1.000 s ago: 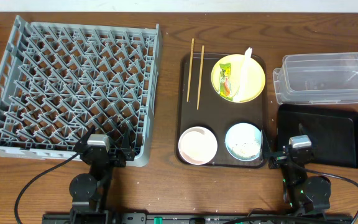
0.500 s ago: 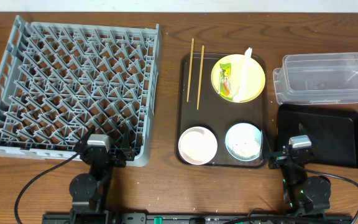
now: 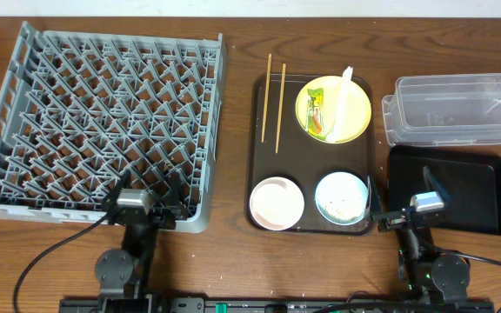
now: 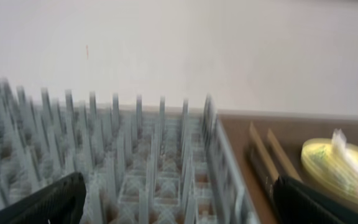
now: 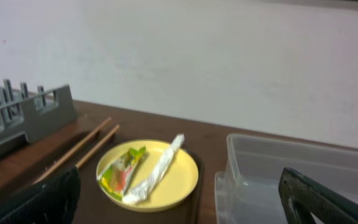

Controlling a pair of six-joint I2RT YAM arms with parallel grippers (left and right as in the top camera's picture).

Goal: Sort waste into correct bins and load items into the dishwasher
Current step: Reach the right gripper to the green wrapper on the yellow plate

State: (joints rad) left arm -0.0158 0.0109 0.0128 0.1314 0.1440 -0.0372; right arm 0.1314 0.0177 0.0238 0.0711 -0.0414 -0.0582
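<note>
The yellow plate (image 3: 357,103) sits at the back right of the dark brown serving tray (image 3: 264,165). It holds the green wrapper (image 3: 318,113) and the long white paper piece (image 3: 343,97); both also show in the right wrist view, wrapper (image 5: 122,171) and paper (image 5: 160,168). Two chopsticks (image 3: 274,100) lie at the tray's left edge. A white bowl (image 3: 277,203) and a light blue bowl (image 3: 340,197) with rice scraps sit at the tray's front. The grey rack (image 3: 103,113) is on the left. The clear tub (image 3: 455,109) and the black tray (image 3: 472,187) are on the right. My left gripper (image 3: 144,193) is open and empty at the rack's front edge. My right gripper (image 3: 403,196) is open and empty by the black tray. No cup shows.
The left wrist view shows the rack's pegs (image 4: 135,155), the chopsticks (image 4: 266,155) and the plate (image 4: 337,165) ahead. The right wrist view shows the tub (image 5: 291,168) to the right of the plate (image 5: 182,180). A white wall stands behind the table.
Both wrists have shifted slightly and their fingers are still open as wide as before. Nothing on the table has moved.
</note>
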